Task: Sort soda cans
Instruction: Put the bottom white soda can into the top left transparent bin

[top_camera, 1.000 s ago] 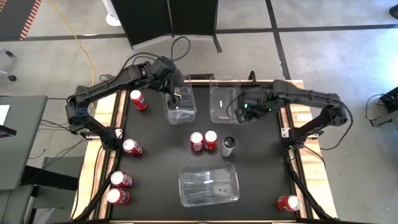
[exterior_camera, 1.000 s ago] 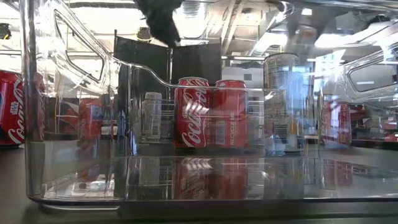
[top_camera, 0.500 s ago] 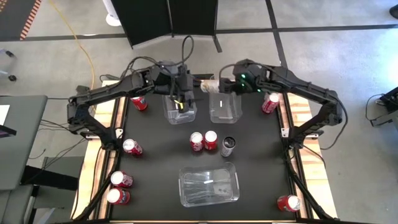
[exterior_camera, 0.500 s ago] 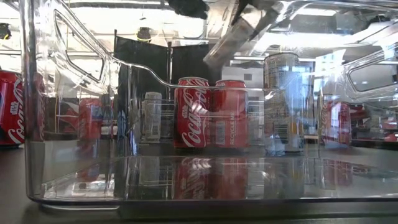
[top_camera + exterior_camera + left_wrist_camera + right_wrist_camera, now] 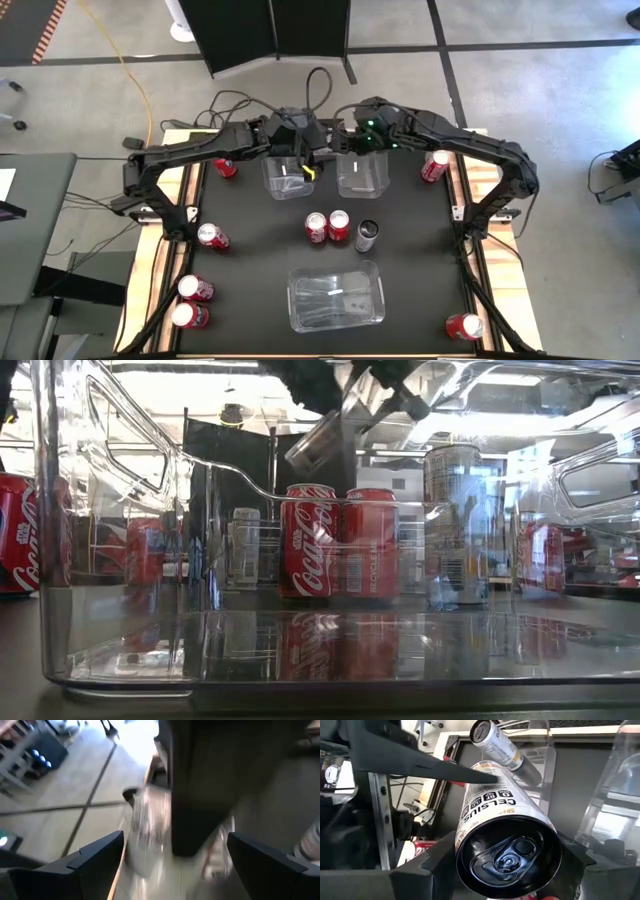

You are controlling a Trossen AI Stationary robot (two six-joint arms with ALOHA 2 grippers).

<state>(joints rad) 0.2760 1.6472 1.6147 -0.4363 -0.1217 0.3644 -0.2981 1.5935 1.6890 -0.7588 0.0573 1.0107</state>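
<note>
Between the two far clear bins, the right gripper [image 5: 507, 862] is clamped around a silver-grey can [image 5: 506, 827], held tilted above the table, as the low view confirms [image 5: 318, 442]. The left gripper [image 5: 172, 857] sits just beside it over the far left bin [image 5: 287, 172], fingers spread wide with the held can and a finger of the right gripper between them. The two arms meet closely at this point, so contact between them is the main hazard.

Progress is judged early. One slim silver can [image 5: 502, 749] lies in a far bin; the right wrist view does not settle which one. The far right bin [image 5: 362, 175] shows no can from above, and the near bin [image 5: 336, 295] holds none.

Unsorted cans remaining on the table:
- two red cans [image 5: 327, 226] upright at centre, touching;
- one dark-topped silver can [image 5: 367, 236] just to their right;
- four red cans along the left edge [image 5: 212, 236];
- one red can [image 5: 435, 165] at far right;
- one red can [image 5: 463, 326] at the near right corner.

The centre group stands between the near bin and the far bins, in any path across the table.
</note>
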